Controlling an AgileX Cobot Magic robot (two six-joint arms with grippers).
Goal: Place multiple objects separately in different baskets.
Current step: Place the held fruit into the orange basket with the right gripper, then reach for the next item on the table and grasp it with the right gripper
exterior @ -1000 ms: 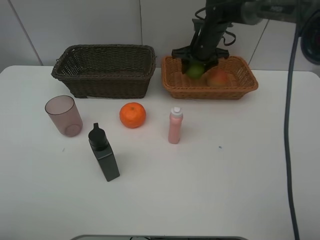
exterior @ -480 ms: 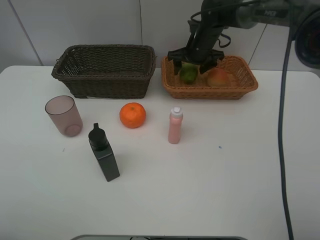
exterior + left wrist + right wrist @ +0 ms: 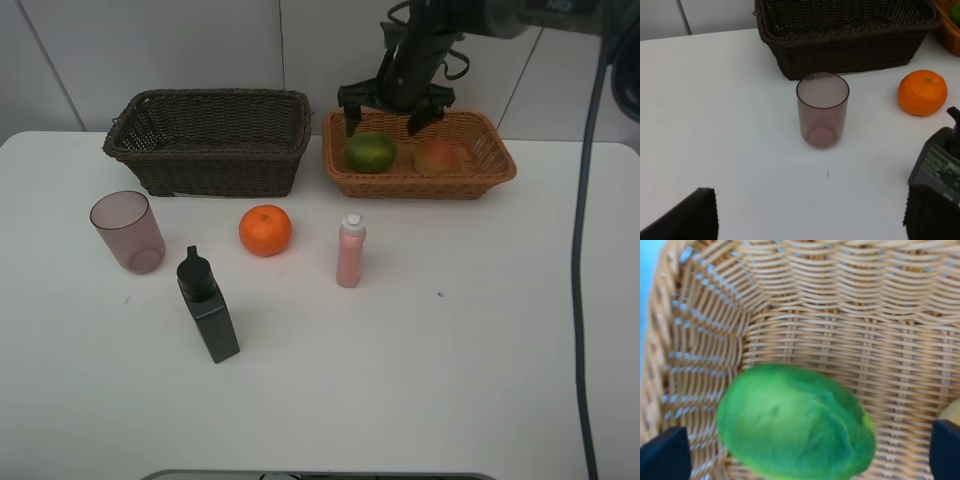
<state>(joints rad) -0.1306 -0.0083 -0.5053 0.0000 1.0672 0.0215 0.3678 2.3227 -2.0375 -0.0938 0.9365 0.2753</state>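
1. Jaws of the right gripper stand spread wide and grip nothing. They hang just above the green fruit, one tip on either side, and I cannot see either tip touching it.
2. That fruit lies on the floor of the tan basket, at the end nearer the dark basket. The peach lies beside it with a small gap between.
3. Jaws of the left gripper are likewise open and empty, well above the worktop near the cup and black bottle. This arm is out of the high camera's sight.
4. To my eye the step in hand is the drop of the green fruit, done bar lifting clear.
5. Four things wait on the worktop: cup, black bottle, orange and pink bottle. Nothing shows in the dark basket.
6. Next, I reckon, the right arm must rise straight up clear of the rim. It should then go for the orange and grip it across the middle, since it could roll. The cup and bottles would suit the dark basket.
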